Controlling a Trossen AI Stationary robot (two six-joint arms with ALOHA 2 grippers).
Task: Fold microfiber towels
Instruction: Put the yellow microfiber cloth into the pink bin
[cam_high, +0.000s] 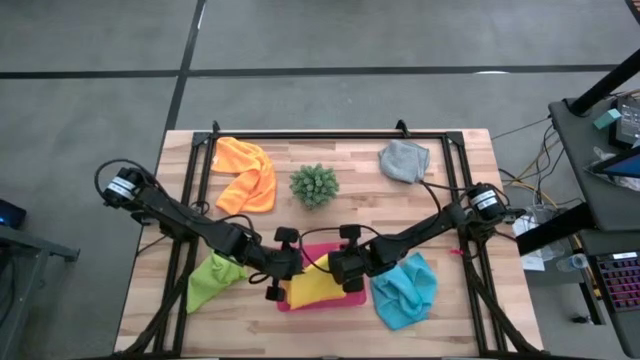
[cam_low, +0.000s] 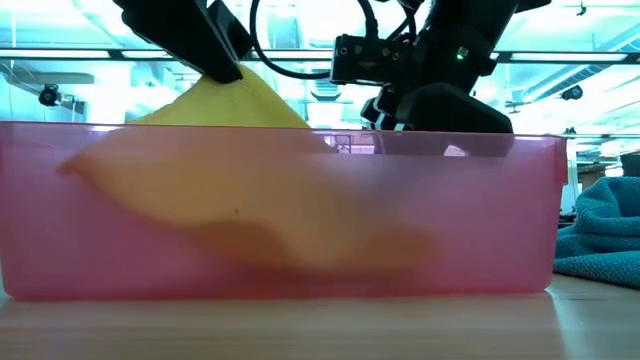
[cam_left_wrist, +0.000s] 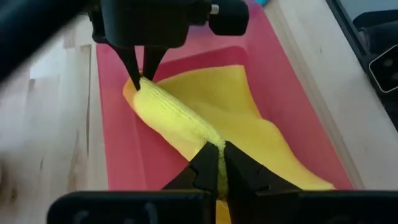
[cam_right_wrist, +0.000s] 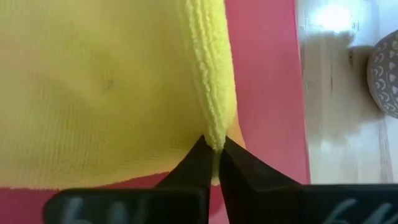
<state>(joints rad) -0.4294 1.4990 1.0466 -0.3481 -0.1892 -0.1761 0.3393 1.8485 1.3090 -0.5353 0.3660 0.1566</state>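
A yellow towel (cam_high: 308, 287) lies in a pink tray (cam_high: 322, 250) at the table's near middle. My left gripper (cam_high: 298, 266) and my right gripper (cam_high: 330, 266) face each other over the tray, each shut on one end of a raised fold of the towel (cam_left_wrist: 180, 118). The lime green towel (cam_high: 212, 281) lies left of the tray and the light blue towel (cam_high: 405, 291) right of it. The orange towel (cam_high: 246, 173) lies far left and the grey towel (cam_high: 403, 160) far right. My left gripper pinches one end of the yellow towel's raised fold (cam_left_wrist: 215, 147) between its two fingers, coming from the table's left. The fold runs raised from here to the other gripper; the rest of the towel lies in the tray (cam_left_wrist: 118, 130). My right gripper pinches the other end of the same fold (cam_right_wrist: 215, 138) between its two fingers, coming from the table's right, in line with the fold. The towel spreads out from the fold onto the tray floor (cam_right_wrist: 267, 93).
A small spiky green plant (cam_high: 314, 185) stands at the table's middle, beyond the tray. In the low view the tray's near wall (cam_low: 300, 220) fills the front, with the yellow towel (cam_low: 225, 100) rising above its rim and the blue towel (cam_low: 600, 230) at the right.
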